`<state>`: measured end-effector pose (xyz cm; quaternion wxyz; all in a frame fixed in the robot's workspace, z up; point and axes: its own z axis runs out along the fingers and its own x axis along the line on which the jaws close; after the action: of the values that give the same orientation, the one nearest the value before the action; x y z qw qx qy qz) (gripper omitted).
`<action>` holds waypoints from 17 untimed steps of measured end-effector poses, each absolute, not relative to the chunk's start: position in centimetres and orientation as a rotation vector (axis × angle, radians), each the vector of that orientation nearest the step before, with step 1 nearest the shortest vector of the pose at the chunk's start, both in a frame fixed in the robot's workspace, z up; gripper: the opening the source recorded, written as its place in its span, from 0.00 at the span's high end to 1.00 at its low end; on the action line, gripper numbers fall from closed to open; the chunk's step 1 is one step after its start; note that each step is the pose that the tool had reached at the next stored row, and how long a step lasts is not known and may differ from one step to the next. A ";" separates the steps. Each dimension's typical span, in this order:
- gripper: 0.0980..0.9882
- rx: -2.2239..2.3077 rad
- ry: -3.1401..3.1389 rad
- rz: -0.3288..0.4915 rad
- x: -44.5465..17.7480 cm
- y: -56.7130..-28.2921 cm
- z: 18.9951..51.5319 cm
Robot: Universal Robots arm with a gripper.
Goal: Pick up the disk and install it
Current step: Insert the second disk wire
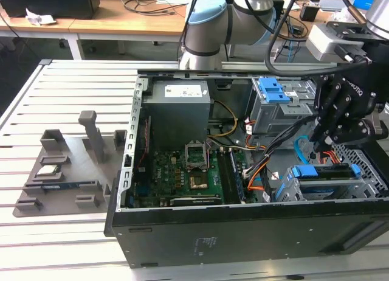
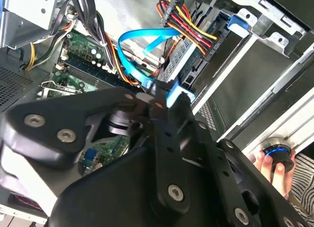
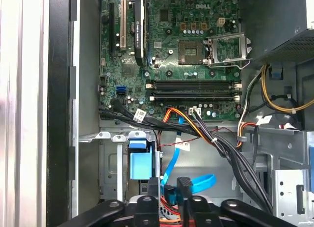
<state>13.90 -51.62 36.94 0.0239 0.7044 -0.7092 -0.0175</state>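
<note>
The disk [image 1: 323, 172], blue carrier edge up, sits in the grey drive cage [image 1: 328, 187] at the open case's [image 1: 243, 232] front corner. The gripper [image 1: 322, 141] hovers just above it; its finger state, I cannot tell.

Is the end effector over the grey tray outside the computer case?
No, the end effector hangs over the open case, near the drive cage.

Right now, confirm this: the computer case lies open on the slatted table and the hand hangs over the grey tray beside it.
Wrong in one respect: the exterior view shows the hand over the drive cage inside the open computer case, not over the grey tray. The rest holds.
</note>
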 end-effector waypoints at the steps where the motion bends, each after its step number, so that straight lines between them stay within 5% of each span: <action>1: 0.86 2.180 -2.195 -0.054 13.9 -51.6 36.9; 3: 0.93 2.180 -2.194 -0.054 13.9 -51.6 36.9; 17: 0.93 2.176 -2.191 -0.046 15.6 -53.0 35.1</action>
<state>15.57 -53.05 35.13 0.0266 0.7045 -0.7091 -0.0148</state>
